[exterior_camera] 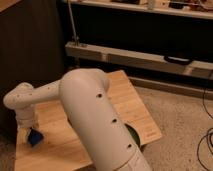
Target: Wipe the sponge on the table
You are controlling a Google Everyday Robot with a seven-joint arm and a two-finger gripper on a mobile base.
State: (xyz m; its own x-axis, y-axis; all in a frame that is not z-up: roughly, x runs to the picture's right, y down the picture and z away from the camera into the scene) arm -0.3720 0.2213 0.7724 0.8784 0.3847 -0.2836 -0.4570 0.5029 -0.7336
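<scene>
At the far left a dark brown upright panel [30, 45] stands behind the table's back corner. In front of it the robot's white, round-jointed arm [97, 117] ends in a short wrist section that points down over the left part of the low light-brown wooden table [55, 132] with its plank-grain top. The claw [29, 129] sits at the bottom of that wrist, low over the wood and close to the table's left edge.

The small dark blue squarish sponge [34, 137] lies right at the claw's tip, touching it just below and a little to the right, near the left front corner of the table top. Whether the claw is pinching the sponge or only bearing on it I cannot tell.

The thick white arm section crosses the middle of the table and hides much of it; small dark holes dot its side. Just right of it, a dark green round object [133, 136] peeks out near the table's right front edge, mostly covered.

Behind the table a long grey shelf [125, 56] runs across, with a black curved item [177, 59] on its right part. Further right lies speckled beige floor [180, 120] — black cables [206, 97] trail along its right edge
</scene>
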